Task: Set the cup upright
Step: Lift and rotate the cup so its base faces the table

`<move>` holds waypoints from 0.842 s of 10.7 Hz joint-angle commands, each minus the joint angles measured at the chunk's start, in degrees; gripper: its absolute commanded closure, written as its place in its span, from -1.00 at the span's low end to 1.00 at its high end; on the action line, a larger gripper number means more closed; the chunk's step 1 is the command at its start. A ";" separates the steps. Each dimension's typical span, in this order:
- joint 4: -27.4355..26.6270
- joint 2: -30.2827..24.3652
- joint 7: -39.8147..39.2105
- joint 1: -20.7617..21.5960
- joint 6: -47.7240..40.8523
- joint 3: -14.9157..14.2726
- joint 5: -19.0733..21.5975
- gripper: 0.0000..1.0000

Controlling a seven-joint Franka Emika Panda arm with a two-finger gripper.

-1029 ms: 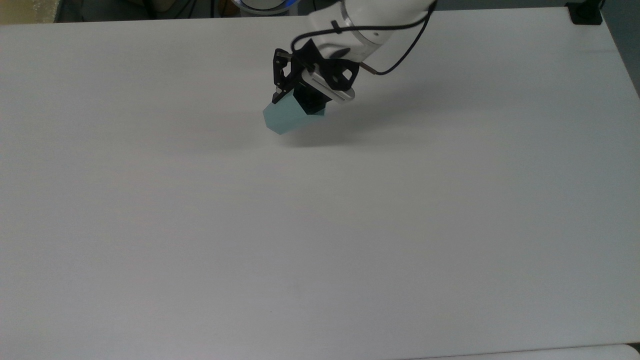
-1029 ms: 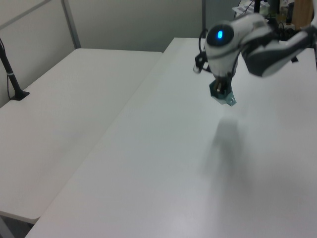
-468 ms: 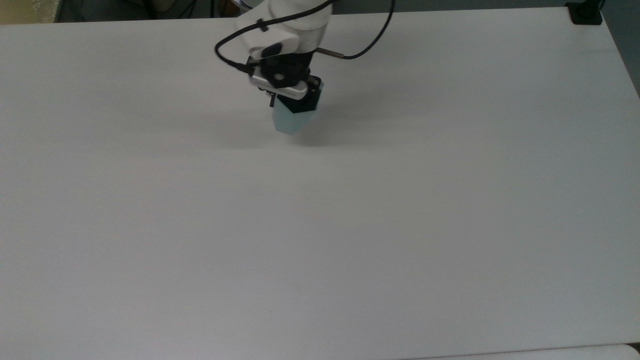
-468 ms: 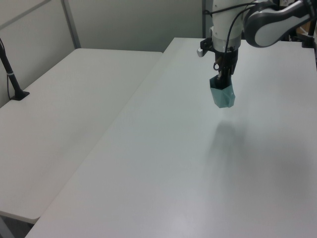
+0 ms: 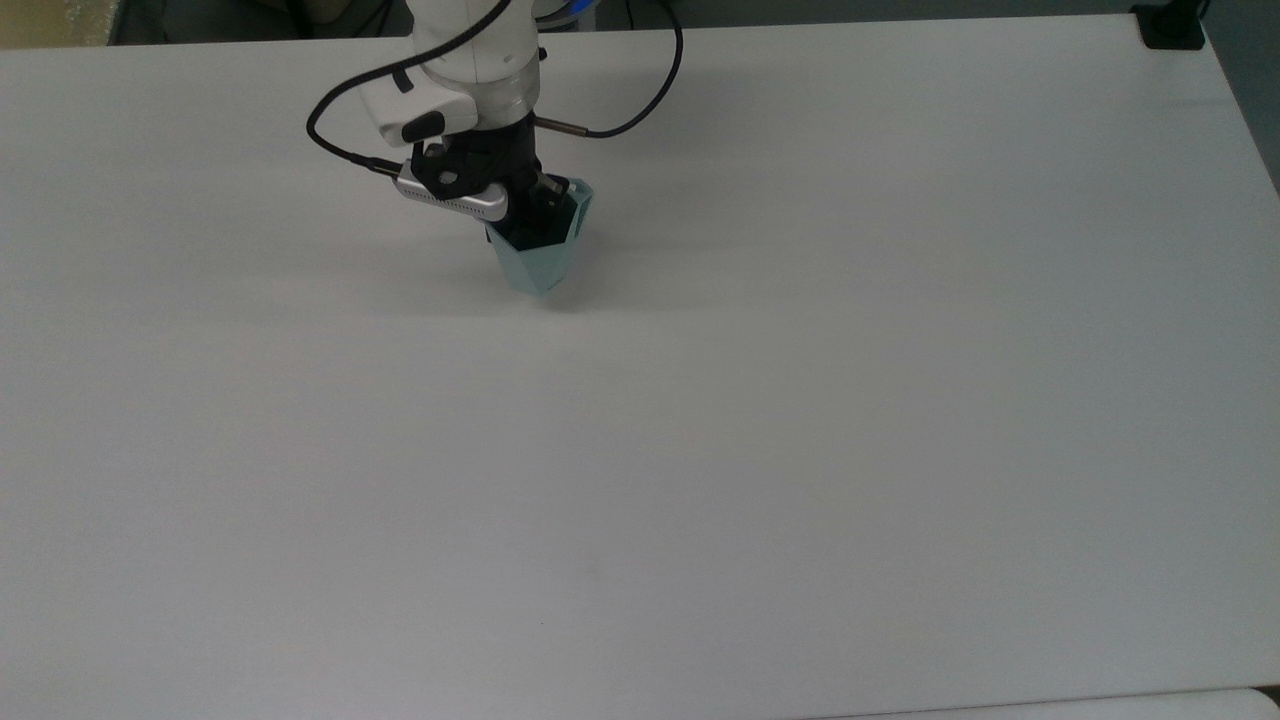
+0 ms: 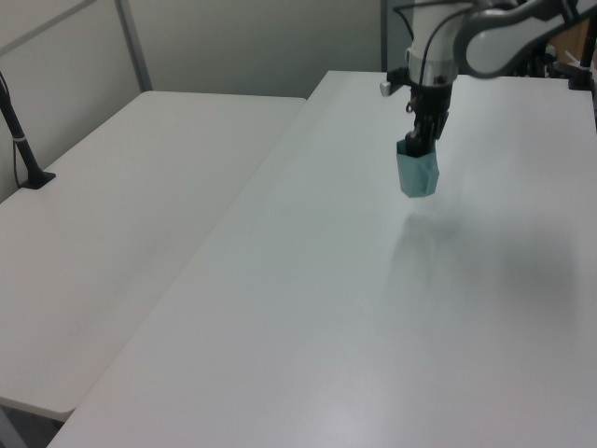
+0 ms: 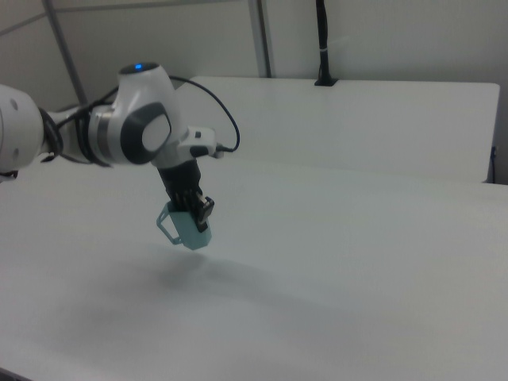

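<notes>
Holding the cup (image 5: 540, 255) by its rim, the end effector (image 5: 535, 212) hangs over the far part of the white desk (image 5: 700, 450), left of centre in the top view. We see its black fingers closed on the rim wall, one reaching down inside the opening, so it grips the cup and nothing else. The cup is pale teal, faceted, mouth up and narrow base down, tilted only slightly. In the right view the cup (image 7: 187, 228) is clear of the desk, with a soft shadow on the surface beneath it and a small handle sticking out toward the right view's left. In the left view the cup (image 6: 417, 173) sits directly below the end effector (image 6: 416, 145), again off the desk, shadow just near of it. We note a black cable (image 5: 640, 90) looping from the white arm (image 5: 470, 45) above the wrist. A second white desk (image 6: 103, 233) stands alongside in the left view's left.
</notes>
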 commanded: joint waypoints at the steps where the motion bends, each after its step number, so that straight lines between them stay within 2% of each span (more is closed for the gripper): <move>1: -4.76 -0.42 -0.50 0.17 7.23 -0.25 2.31 1.00; 3: -4.67 0.90 -0.93 -1.16 8.47 -0.25 5.73 1.00; 6: -4.50 2.04 -0.76 -1.16 8.56 -0.16 6.27 1.00; 9: -4.41 2.92 -0.76 -1.16 7.86 -0.16 6.45 0.89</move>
